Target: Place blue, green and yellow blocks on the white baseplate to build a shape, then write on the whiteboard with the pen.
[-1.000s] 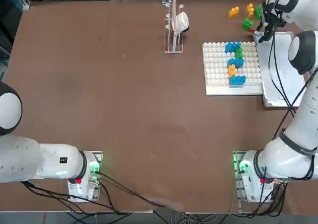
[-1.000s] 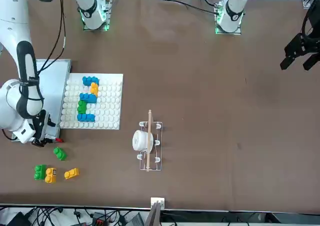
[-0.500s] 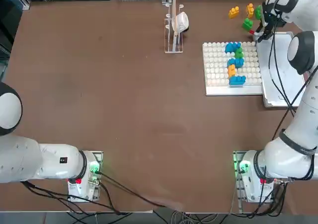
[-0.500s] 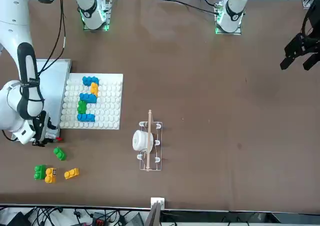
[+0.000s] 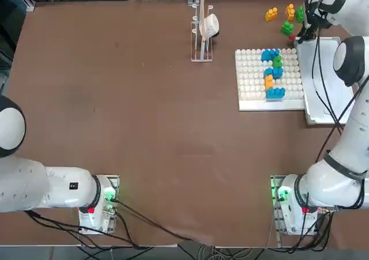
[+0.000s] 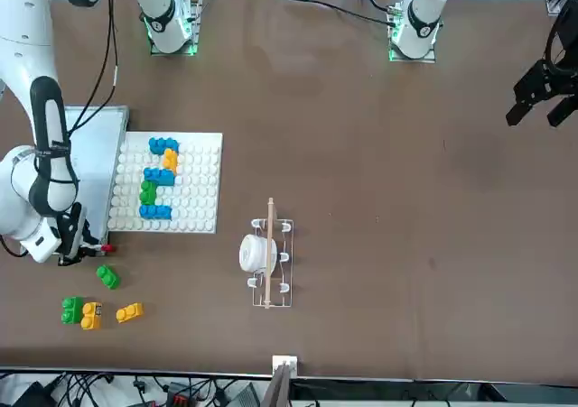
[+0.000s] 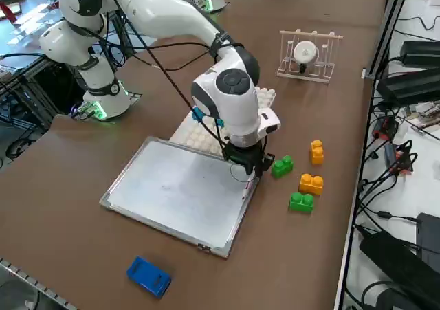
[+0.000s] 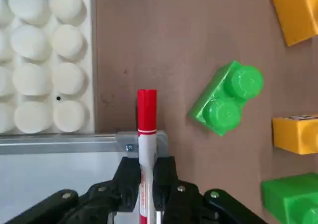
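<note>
**Pen gripped at the whiteboard's corner**

The pen [image 8: 146, 134] lies across the whiteboard [image 7: 179, 190] frame corner, the right gripper [image 8: 145, 177] clamped on it, beside the white baseplate [image 5: 251, 78]. Brown table [image 5: 144, 110]; cables at its edges. No legible writing.

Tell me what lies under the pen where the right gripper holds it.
The pen crosses the whiteboard frame corner, red end over bare table. The right gripper, shut on it, covers the rest.
</note>
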Robot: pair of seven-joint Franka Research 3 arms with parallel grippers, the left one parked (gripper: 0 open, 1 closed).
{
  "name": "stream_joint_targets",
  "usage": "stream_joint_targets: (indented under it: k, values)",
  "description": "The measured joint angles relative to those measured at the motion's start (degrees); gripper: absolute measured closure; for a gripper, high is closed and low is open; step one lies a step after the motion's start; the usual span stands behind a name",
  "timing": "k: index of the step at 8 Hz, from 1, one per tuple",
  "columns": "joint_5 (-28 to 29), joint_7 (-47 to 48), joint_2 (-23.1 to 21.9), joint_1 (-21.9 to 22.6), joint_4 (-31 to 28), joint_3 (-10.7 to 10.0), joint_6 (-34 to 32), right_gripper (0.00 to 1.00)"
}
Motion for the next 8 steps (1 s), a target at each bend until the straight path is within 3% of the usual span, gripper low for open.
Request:
stream_joint_targets:
  k: [4, 5, 8]
  values:
    - [0.0, 0.4, -0.7, -0.3, 0.2, 0.0, -0.4, 0.82]
    - [0.1, 0.4, -2.0, -0.8, 0.5, 0.0, -3.1, 0.82]
    - [4.2, -0.7, -10.4, -3.0, 0.2, -0.1, -19.0, 0.82]
